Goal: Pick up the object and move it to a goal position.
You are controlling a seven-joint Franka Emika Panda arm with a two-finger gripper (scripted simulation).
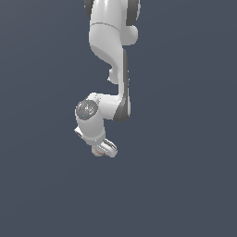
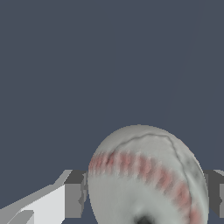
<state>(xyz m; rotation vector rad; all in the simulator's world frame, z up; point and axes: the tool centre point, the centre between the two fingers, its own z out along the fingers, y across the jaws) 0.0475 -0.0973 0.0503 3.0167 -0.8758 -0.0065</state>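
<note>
The object is a small off-white ball with red stitch lines (image 2: pixel 146 175). In the wrist view it fills the space between my two fingers (image 2: pixel 74 199), which press on it from both sides. In the exterior view my gripper (image 1: pixel 102 150) hangs from the white arm near the middle of the picture. Only a small pale, reddish bit of the ball (image 1: pixel 97 150) shows between the fingertips there. The gripper is shut on the ball. No goal marker shows in either view.
The white arm (image 1: pixel 111 55) reaches down from the top of the exterior view. A plain dark blue-grey surface (image 1: pixel 185 185) fills everything else in both views.
</note>
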